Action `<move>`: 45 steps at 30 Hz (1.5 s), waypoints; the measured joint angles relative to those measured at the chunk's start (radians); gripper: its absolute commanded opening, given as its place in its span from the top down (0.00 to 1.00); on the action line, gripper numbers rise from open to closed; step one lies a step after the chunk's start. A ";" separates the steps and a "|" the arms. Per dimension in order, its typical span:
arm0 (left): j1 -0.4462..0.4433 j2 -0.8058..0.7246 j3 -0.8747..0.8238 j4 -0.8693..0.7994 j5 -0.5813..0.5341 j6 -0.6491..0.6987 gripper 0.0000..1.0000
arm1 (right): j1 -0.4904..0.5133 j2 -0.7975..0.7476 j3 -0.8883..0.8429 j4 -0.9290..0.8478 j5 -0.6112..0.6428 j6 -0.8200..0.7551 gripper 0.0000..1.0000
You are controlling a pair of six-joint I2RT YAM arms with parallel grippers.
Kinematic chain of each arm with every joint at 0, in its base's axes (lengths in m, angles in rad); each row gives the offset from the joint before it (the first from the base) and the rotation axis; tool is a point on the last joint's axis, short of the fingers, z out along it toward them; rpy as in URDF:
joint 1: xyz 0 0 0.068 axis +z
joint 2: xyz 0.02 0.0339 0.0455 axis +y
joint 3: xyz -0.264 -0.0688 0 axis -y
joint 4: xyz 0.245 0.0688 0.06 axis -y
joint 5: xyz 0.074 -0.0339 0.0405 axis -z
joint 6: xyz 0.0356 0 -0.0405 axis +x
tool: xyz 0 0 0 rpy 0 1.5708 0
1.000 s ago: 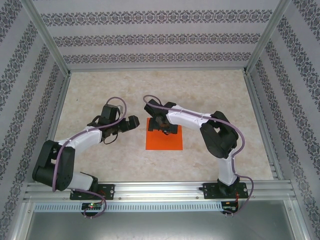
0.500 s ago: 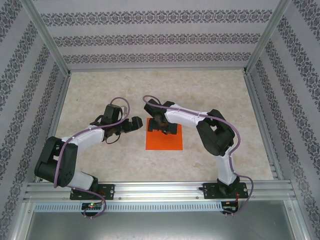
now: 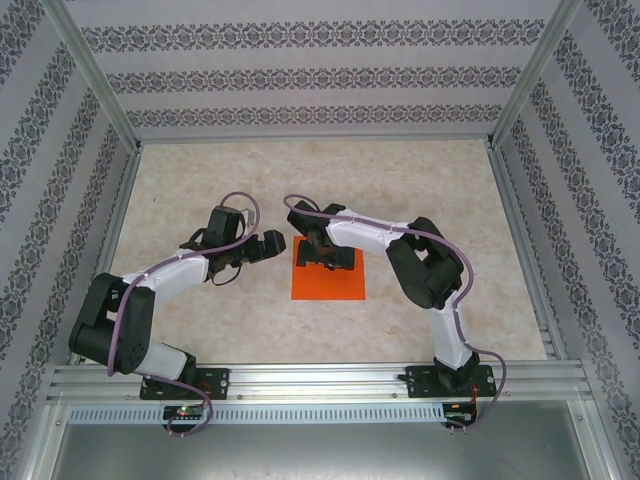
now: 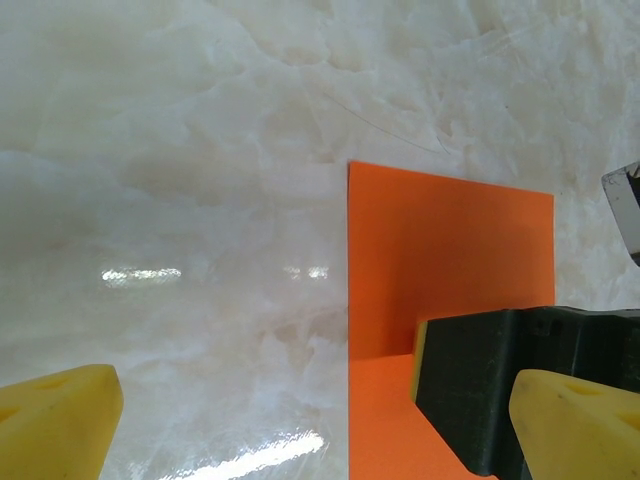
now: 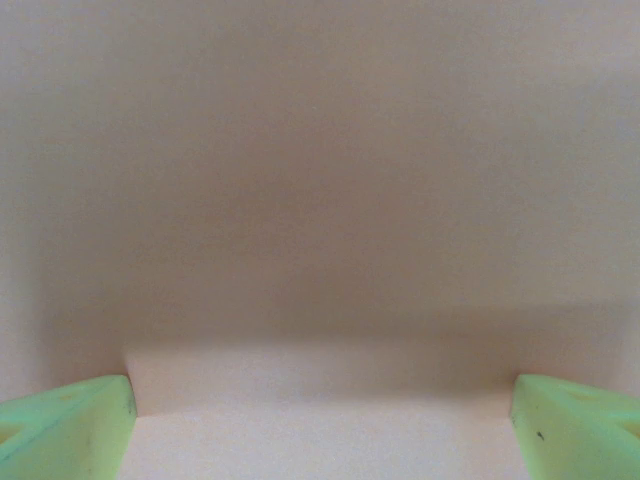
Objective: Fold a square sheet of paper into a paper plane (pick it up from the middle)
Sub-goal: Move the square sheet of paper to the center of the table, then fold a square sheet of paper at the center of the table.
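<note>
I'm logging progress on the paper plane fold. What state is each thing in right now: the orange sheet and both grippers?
square sheet of paper: flat on the table, unfolded, not held.
left gripper: open, empty, just beside the sheet's left edge.
right gripper: open, empty, low over the sheet's far half.

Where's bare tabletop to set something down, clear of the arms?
Free: the table along the back wall, and between orange sheet and front rail. Crowded: centre, left claw and right claw at the sheet.
</note>
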 measured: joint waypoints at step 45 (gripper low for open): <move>-0.013 -0.022 0.037 0.012 0.023 -0.001 0.00 | -0.160 -0.446 -0.509 0.750 -0.426 0.151 0.47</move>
